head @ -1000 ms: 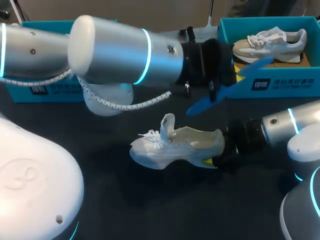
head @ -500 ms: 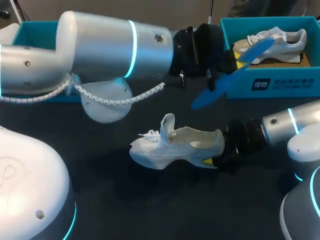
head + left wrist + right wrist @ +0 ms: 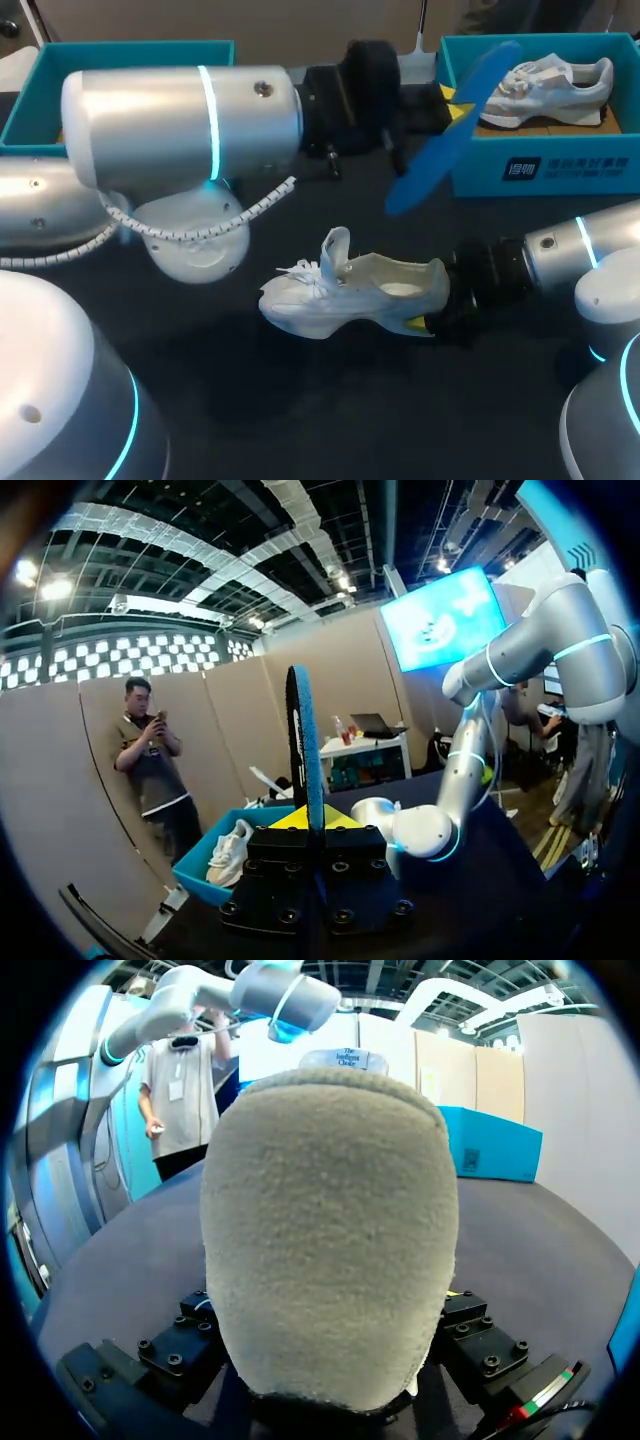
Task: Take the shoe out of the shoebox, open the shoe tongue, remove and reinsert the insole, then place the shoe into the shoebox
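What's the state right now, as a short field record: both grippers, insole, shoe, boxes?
left gripper: shut on insole, raised above the table
insole: blue, in the air, out of the shoe, by the right shoebox's near corner
right gripper: shut on the white shoe's heel
white shoe: on the table, tongue standing up
right shoebox: holds a second shoe
left shoebox: inside mostly hidden by the left arm
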`<state>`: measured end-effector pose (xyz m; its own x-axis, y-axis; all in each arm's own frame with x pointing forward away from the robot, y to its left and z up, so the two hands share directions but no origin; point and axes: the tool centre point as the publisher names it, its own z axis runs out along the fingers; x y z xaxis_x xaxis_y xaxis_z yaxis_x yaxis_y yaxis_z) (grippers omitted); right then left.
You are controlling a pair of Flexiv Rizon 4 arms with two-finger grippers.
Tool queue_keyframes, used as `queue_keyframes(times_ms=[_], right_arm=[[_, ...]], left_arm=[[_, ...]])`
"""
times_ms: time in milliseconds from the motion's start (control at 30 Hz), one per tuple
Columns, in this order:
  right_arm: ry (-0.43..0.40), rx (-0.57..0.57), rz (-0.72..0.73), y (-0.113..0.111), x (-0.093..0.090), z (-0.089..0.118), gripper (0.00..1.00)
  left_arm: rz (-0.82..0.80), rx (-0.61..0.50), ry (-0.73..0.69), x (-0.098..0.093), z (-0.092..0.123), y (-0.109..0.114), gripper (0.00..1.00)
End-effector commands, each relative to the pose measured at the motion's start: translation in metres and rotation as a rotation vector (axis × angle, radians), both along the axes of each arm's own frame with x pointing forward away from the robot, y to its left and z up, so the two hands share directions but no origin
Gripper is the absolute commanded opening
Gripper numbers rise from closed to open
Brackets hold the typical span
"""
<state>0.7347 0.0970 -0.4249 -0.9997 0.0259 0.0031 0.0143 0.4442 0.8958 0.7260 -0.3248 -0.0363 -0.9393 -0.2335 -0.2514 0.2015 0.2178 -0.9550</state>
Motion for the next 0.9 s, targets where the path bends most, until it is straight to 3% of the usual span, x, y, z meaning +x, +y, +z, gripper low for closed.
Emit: queue_keyframes(times_ms=[33, 467, 700, 900], right_arm=[[0.000, -0.003, -0.002, 0.002, 0.000, -0.004, 0.00], [0.000, -0.003, -0.002, 0.002, 0.000, -0.004, 0.00], [0.000, -0.003, -0.002, 0.002, 0.000, -0.004, 0.00], [0.000, -0.003, -0.002, 0.002, 0.000, -0.004, 0.00]], left_arm=[[-0.836, 0.127, 0.204, 0.003, 0.000, 0.012, 0.00], [-1.159, 0.168, 0.450, 0.033, 0.003, -0.001, 0.00], [-1.368, 0.107, 0.564, 0.040, 0.000, 0.000, 0.00], [-1.418, 0.059, 0.605, 0.053, -0.002, 0.003, 0.00]])
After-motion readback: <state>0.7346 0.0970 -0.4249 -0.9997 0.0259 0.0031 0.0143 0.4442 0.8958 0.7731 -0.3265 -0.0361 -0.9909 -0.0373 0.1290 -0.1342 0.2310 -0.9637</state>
